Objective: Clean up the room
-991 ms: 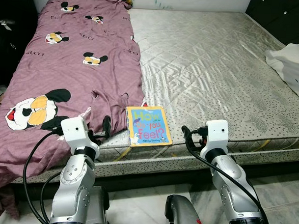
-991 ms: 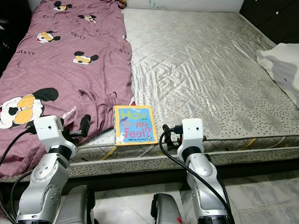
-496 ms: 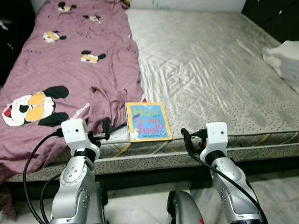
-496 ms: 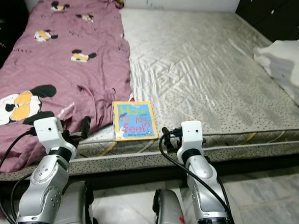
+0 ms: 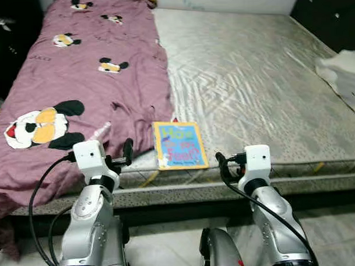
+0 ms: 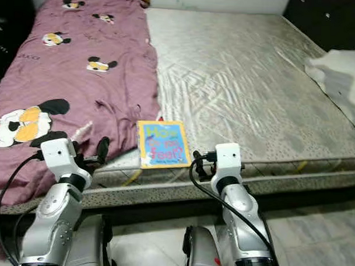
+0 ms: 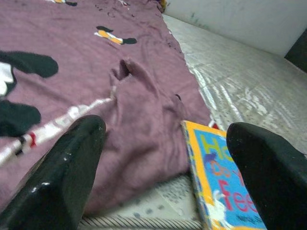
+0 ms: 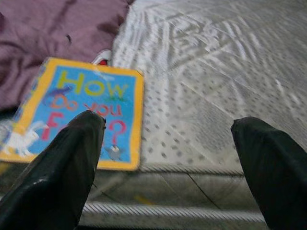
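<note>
A blue picture book (image 5: 180,146) with a yellow border lies flat at the near edge of the bed's bare grey mattress (image 5: 255,77), just beside the hem of a purple cartoon-print blanket (image 5: 80,83) that covers the mattress's left side. White bedding (image 5: 346,72) sits at the right edge. The left gripper (image 7: 163,167) and right gripper (image 8: 165,158) hover before the near edge, jaws wide apart and empty, flanking the book, touching nothing

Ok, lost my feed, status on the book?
Both grippers open, empty: left gripper, right gripper. Book flat at mattress edge, between them. Purple blanket beside it.
</note>
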{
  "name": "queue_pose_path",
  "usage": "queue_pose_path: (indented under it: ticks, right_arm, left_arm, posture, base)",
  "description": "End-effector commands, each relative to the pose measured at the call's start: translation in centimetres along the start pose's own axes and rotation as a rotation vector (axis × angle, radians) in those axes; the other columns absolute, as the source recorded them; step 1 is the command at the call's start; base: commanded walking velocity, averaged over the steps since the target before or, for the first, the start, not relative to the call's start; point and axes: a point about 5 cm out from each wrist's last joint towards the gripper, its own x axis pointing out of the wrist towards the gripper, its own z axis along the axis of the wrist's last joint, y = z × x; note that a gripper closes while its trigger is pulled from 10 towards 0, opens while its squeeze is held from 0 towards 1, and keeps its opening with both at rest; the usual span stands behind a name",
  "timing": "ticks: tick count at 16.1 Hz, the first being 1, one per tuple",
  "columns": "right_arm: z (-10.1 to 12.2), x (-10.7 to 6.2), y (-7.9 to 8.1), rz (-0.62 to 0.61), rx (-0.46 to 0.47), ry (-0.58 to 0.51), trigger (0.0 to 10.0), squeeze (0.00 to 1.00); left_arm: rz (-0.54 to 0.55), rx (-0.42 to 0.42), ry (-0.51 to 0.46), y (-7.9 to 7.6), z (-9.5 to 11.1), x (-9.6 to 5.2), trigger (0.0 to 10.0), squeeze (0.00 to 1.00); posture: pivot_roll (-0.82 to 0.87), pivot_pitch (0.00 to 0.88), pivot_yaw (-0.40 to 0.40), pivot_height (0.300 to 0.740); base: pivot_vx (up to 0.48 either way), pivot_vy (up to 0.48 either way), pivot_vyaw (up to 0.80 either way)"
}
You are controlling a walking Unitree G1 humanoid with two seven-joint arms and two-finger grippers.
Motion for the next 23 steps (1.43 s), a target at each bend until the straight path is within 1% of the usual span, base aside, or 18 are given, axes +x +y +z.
queue_pose_path:
  ticks: [1, 5, 6, 7, 9, 12, 13, 15, 17, 18, 20, 21, 22, 23]
  right_arm:
    - [-0.1, -0.1, -0.6, -0.020, -0.009, 0.006, 10.0, 0.00]
    - [-0.2, -0.1, -0.6, -0.022, -0.012, 0.007, 10.0, 0.00]
    - [-0.2, -0.1, -0.6, -0.024, -0.015, 0.006, 10.0, 0.00]
    - [-0.2, -0.1, -0.6, -0.025, -0.017, 0.005, 10.0, 0.00]
    - [-0.2, -0.1, -0.7, -0.028, -0.021, 0.006, 10.0, 0.00]
    - [-0.2, 0.0, -0.8, -0.025, -0.024, 0.002, 10.0, 0.00]
    - [-0.2, 0.0, -0.7, -0.018, -0.029, 0.005, 10.0, 0.00]
    - [-0.3, 0.0, -0.6, -0.006, -0.038, 0.010, 10.0, 0.00]
    - [-0.2, 0.2, -0.7, -0.001, -0.046, 0.014, 10.0, 0.00]
    - [-0.2, 0.3, -0.8, 0.002, -0.046, 0.014, 10.0, 0.00]
    - [-0.1, 0.4, -0.9, 0.002, -0.053, 0.014, 10.0, 0.00]
    - [0.2, 0.3, -1.1, 0.003, -0.053, 0.010, 10.0, 0.00]
    - [0.3, 0.0, -1.2, 0.008, -0.051, 0.009, 10.0, 0.00]
    - [0.2, -0.7, -1.3, 0.038, -0.051, 0.015, 10.0, 0.00]
  left_arm:
    - [-0.029, -0.010, -0.015, -0.8, 0.3, 0.0, 10.0, 0.00]
    - [-0.029, -0.012, -0.014, -0.8, 0.2, 0.0, 10.0, 0.00]
    - [-0.026, -0.026, -0.025, -0.8, 0.3, 0.0, 10.0, 0.00]
    - [-0.023, -0.040, -0.030, -0.9, 0.3, 0.1, 10.0, 0.00]
    - [0.003, -0.025, -0.014, -0.9, 0.2, 0.1, 10.0, 0.00]
    - [0.050, -0.020, 0.001, -0.3, 0.0, 0.2, 10.0, 0.00]
    - [0.072, -0.020, 0.006, 0.1, -0.1, 0.2, 10.0, 0.00]
    - [0.131, -0.021, 0.025, 0.9, -0.4, 0.0, 10.0, 0.00]
    - [0.169, -0.024, 0.041, 1.4, -0.7, -0.2, 10.0, 0.00]
    - [0.192, -0.030, 0.064, 1.8, -1.1, -0.4, 10.0, 0.00]
    - [0.206, -0.038, 0.101, 2.3, -1.5, -0.2, 10.0, 0.00]
    - [0.202, -0.049, 0.126, 2.5, -1.8, 0.2, 10.0, 0.00]
    - [0.192, -0.058, 0.144, 2.5, -2.1, 0.4, 10.0, 0.00]
    - [0.179, -0.069, 0.164, 2.4, -2.3, 0.8, 10.0, 0.00]
  posture:
    - [-0.11, 0.103, -0.042, 0.552]
    - [-0.11, 0.107, -0.042, 0.552]
    - [-0.11, 0.108, -0.043, 0.552]
    - [-0.11, 0.109, -0.043, 0.552]
    - [-0.11, 0.110, -0.045, 0.552]
    - [-0.11, 0.110, -0.046, 0.552]
    - [-0.11, 0.112, -0.053, 0.542]
    - [-0.10, 0.118, -0.067, 0.508]
    - [-0.09, 0.122, -0.079, 0.503]
    - [-0.09, 0.123, -0.083, 0.503]
    - [-0.09, 0.125, -0.086, 0.503]
    - [-0.10, 0.125, -0.091, 0.503]
    - [-0.10, 0.125, -0.092, 0.503]
    - [-0.12, 0.121, -0.094, 0.503]
  base:
    - [0.409, 0.000, 0.00]
    - [0.414, 0.000, 0.00]
    - [0.405, 0.000, 0.00]
    - [0.000, 0.000, 0.00]
    - [0.000, 0.000, 0.00]
    - [0.000, 0.000, 0.00]
    - [0.000, 0.000, 0.00]
    - [0.000, 0.000, 0.00]
    - [0.000, 0.000, 0.00]
    - [0.000, 0.000, 0.00]
    - [0.000, 0.000, 0.00]
    - [0.000, 0.000, 0.00]
    - [0.000, 0.000, 0.00]
    - [0.000, 0.000, 0.00]
